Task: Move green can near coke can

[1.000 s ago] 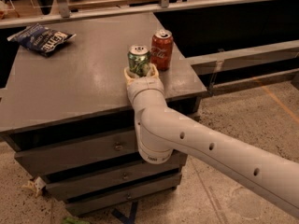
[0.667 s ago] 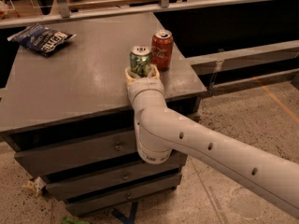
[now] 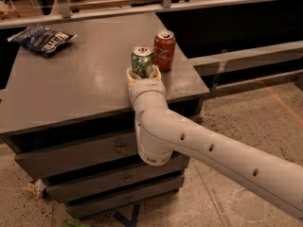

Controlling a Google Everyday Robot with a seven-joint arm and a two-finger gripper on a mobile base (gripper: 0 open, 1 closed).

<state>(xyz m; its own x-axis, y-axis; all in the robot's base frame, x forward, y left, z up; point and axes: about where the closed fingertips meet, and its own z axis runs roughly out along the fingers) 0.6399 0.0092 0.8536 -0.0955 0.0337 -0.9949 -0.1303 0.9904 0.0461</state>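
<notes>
The green can [image 3: 141, 60] stands upright on the grey table top [image 3: 80, 84] near its front right part. The coke can [image 3: 164, 50] stands upright just right of it and slightly behind, a small gap apart. My gripper [image 3: 142, 74] reaches over the table's front edge. Its cream fingers [image 3: 130, 74] hug the lower part of the green can on both sides. The white arm runs from the gripper down to the lower right.
A blue chip bag [image 3: 41, 38] lies at the table's far left corner. The table has drawers [image 3: 94, 151] in its front. A low shelf and rail [image 3: 246, 56] run behind and to the right. Speckled floor [image 3: 246, 108] lies to the right.
</notes>
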